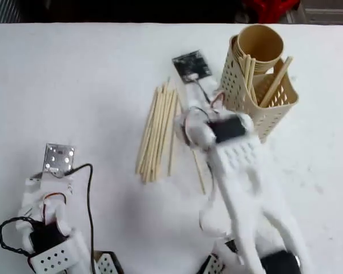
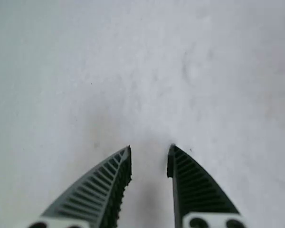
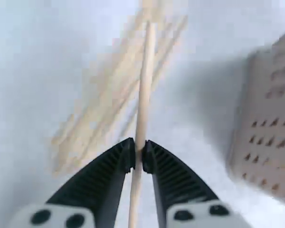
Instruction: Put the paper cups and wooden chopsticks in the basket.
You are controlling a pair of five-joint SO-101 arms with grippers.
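Observation:
A beige perforated basket (image 1: 263, 108) stands at the back right with stacked paper cups (image 1: 260, 44) and a few chopsticks (image 1: 276, 81) in it. A loose bundle of wooden chopsticks (image 1: 157, 134) lies on the table left of it. My right gripper (image 3: 138, 145) is shut on a single chopstick (image 3: 145, 85), above the bundle (image 3: 99, 114) with the basket wall (image 3: 266, 137) beside it. The right arm (image 1: 240, 165) stretches from the front edge towards the basket. My left gripper (image 2: 149, 149) is open over bare table, nothing between its fingers.
The left arm (image 1: 46, 228) sits folded at the front left corner with a black cable looped beside it. A black square part (image 1: 191, 67) on a cable shows just left of the basket. White table (image 1: 74, 80) spreads wide at the left and back.

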